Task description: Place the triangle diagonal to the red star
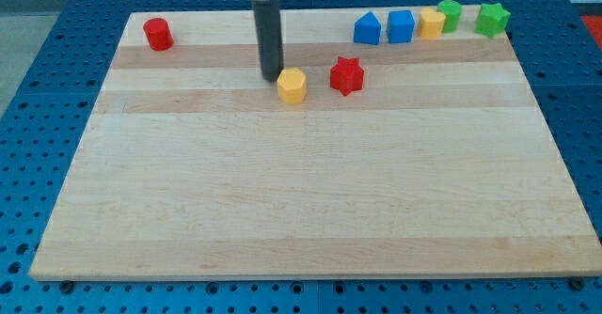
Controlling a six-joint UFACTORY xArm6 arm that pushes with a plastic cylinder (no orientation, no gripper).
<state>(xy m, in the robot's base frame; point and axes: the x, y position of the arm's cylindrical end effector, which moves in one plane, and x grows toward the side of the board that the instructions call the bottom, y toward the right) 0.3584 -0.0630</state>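
Rod-type hand, no jaws to open or close: my tip (271,77) rests on the worktop (310,192) just left of the yellow hexagon block (293,86). Red star (346,75) lies beyond it, rightward. Blue triangle-topped block (367,29) sits farther up-right, beside the blue cube (401,26).

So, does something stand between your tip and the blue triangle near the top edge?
Nearly. The yellow hexagon sits right beside my tip, on the view's right, and the red star lies further right. Both lie just below the straight line to the blue triangle, so that path looks tight but open.
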